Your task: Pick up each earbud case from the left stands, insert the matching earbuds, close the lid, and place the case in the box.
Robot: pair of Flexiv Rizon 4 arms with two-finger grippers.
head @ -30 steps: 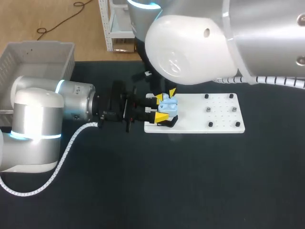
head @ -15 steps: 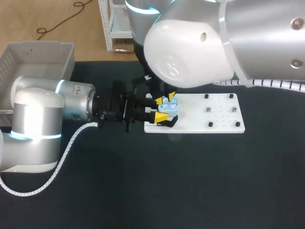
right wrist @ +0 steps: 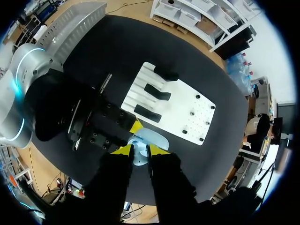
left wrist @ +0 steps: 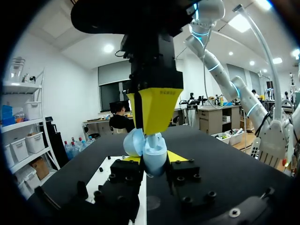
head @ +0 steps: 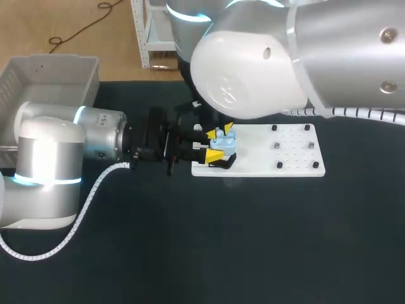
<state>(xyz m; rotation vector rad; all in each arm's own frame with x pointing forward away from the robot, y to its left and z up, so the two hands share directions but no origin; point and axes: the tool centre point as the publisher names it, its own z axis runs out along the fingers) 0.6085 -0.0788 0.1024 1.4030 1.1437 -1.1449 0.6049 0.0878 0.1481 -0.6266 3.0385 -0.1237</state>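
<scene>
Earbud case [head: 223, 140]: light blue, held over the left end of the white board [head: 288, 158]; from my left wrist camera its lid looks open, two rounded halves apart

Left gripper [left wrist: 151, 158]: I have it closed on the case, a yellow tip pressed on each side

Right gripper [right wrist: 139, 151]: comes straight down onto the case from above; it is closed and holding something

Stands [right wrist: 157, 92]: three black ones on the board's left part, beneath the case

Box [head: 44, 73]: pale, at the far left corner of the table [head: 253, 240], well apart from the case
</scene>
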